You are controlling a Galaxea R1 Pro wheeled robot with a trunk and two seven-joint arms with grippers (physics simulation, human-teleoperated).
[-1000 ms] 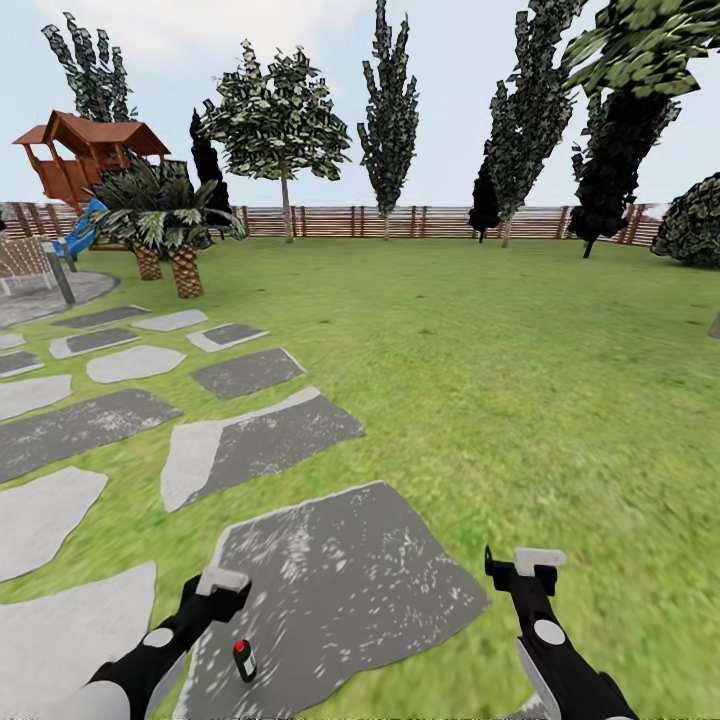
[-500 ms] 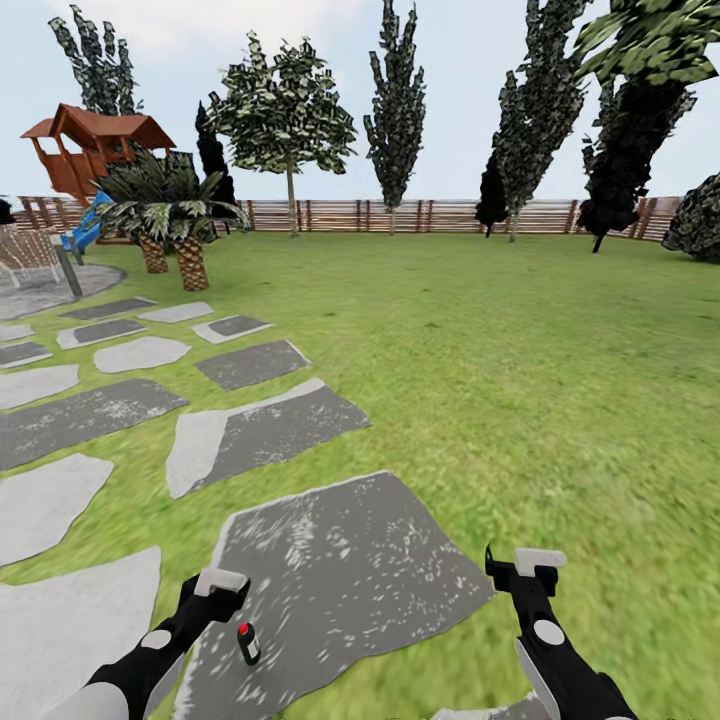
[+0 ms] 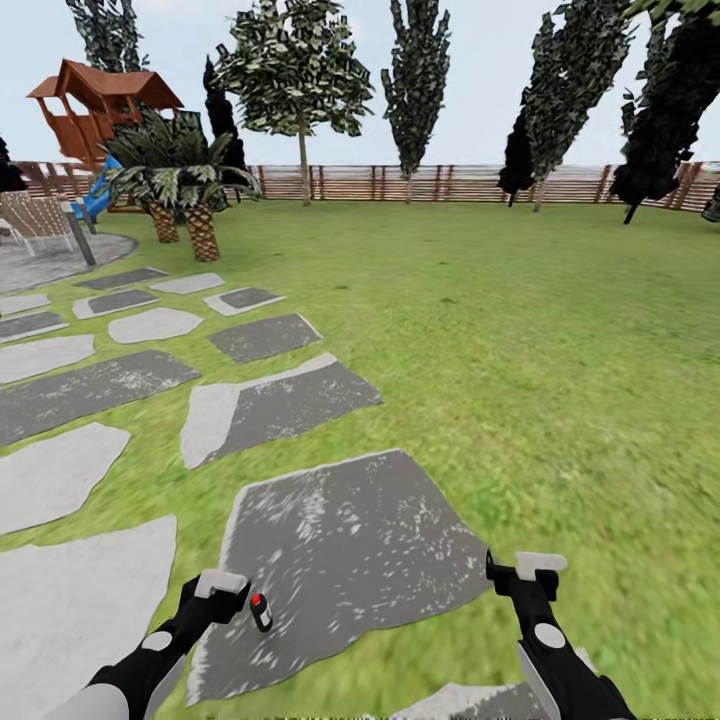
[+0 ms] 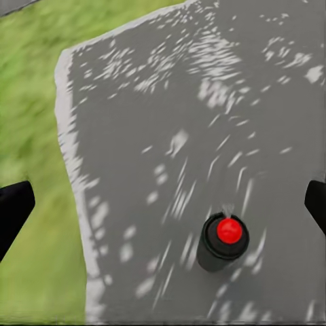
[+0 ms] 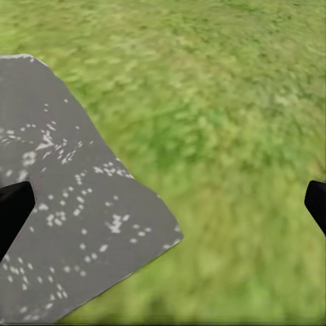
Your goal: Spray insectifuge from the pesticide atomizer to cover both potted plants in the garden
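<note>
The spray bottle [image 3: 261,612], black with a red cap, is seen standing upright on a large grey stepping stone [image 3: 350,550] set in the lawn [image 3: 520,350]. It is located just beside the left claw [image 3: 222,588]. In the left wrist view, the bottle [image 4: 223,242] is seen between the spread fingertips [image 4: 13,210], untouched. The right claw [image 3: 527,570] is held over the stone's edge and the grass, its jaws wide apart and empty. A wooden fence [image 3: 450,182], palms [image 3: 185,190] and a play tower [image 3: 100,110] are visible at the far end of the garden.
</note>
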